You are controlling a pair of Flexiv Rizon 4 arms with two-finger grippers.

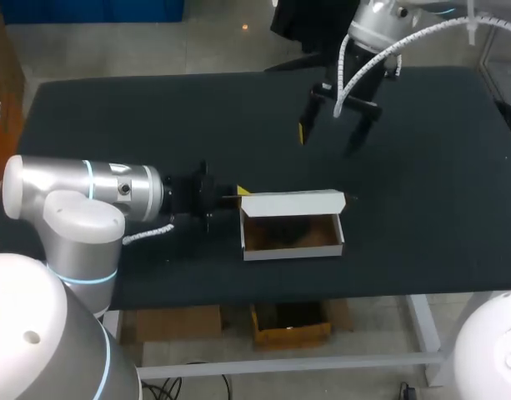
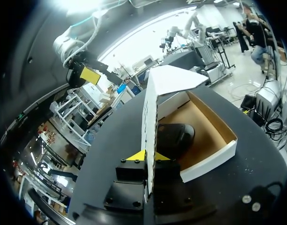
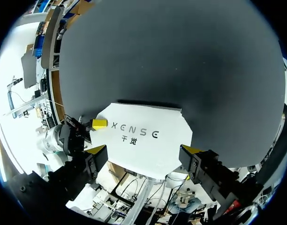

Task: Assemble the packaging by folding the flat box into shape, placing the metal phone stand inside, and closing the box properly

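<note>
Lying near the front edge of the table, the box has its long axis running side to side, parallel to that edge, and its open top faces up. Its outside is white and its inside brown. The lid is hinged along the far long wall and stands roughly upright. In the left wrist view it shows edge-on, rising straight up ahead of the fingers. A dark stand lies on the floor of the box, towards the end nearest the left gripper.

The left arm comes in low and level from the left, its wrist pointing along the box's length. The left gripper is at the lid's left end, and its two yellow tips pinch the lid's edge between them, one on each face.

The right arm hangs down from the far right. The right gripper is raised above the far part of the table, well apart from the box, with its fingers spread wide and nothing between them. Its wrist view looks down on the lid's white face, with one of the left gripper's yellow tips at the lid's edge.

The table top is plain matte black.
</note>
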